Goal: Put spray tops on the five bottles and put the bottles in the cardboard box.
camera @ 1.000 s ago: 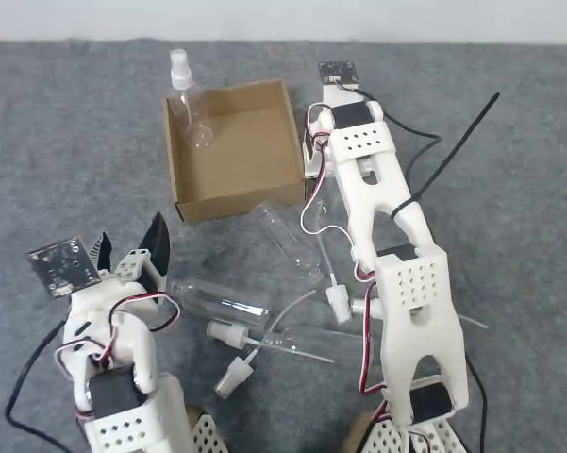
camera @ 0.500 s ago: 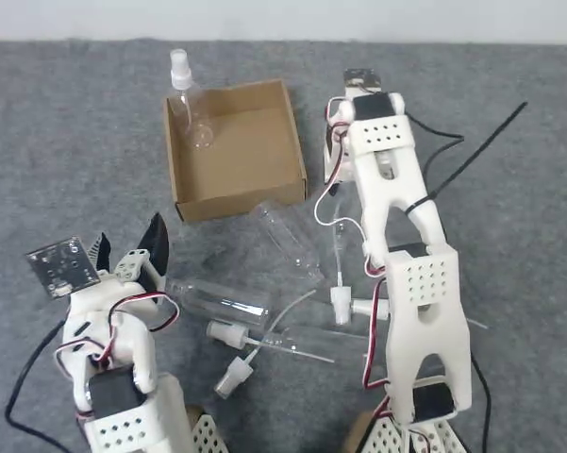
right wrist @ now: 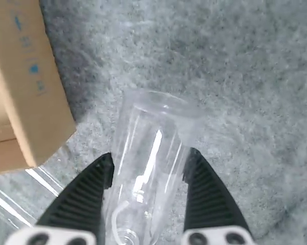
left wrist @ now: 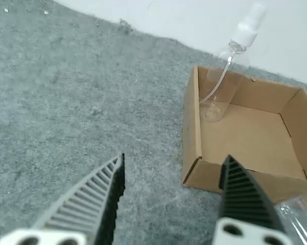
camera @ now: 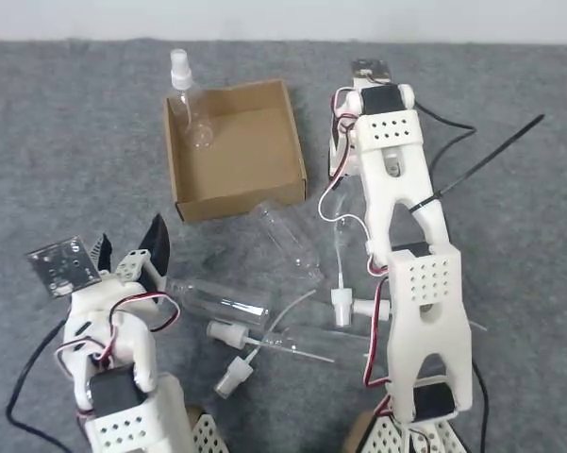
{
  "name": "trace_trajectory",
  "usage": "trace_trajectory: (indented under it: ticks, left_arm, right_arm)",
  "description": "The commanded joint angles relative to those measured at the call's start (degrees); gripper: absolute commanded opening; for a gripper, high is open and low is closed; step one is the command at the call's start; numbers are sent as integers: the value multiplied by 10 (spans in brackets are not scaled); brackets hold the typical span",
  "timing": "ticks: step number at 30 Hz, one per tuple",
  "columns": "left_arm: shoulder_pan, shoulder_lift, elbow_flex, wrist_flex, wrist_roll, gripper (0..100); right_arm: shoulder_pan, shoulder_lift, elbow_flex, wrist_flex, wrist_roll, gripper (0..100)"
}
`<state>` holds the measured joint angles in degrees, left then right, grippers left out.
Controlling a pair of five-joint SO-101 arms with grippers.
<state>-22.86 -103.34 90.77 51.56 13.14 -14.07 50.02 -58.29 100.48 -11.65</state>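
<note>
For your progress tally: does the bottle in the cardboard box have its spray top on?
On: a white spray top caps the bottle, tube hanging inside.

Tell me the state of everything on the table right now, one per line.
Box: open, one bottle inside.
Boxed bottle: standing, spray top on.
Right gripper: shut on held bottle.
Left gripper: open, empty.
Bottle by box: lying, no top.
Bottle by left gripper: lying, no top.
Spray tops: loose, not on bottles.
</note>
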Motion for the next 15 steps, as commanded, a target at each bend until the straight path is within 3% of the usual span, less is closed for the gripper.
trace_trajectory:
  ticks: [1,11,15]
  left_arm:
    - [-2,-11,-6,-5,-8,281]
    - [-2,-11,-6,-5,-8,281]
    - [-2,-11,-6,-5,-8,281]
  right_arm:
    - [25,-17,-37,25,-4,7]
    - [81,-18,-36,27,-6,7]
    - [102,-18,-28,27,-78,7]
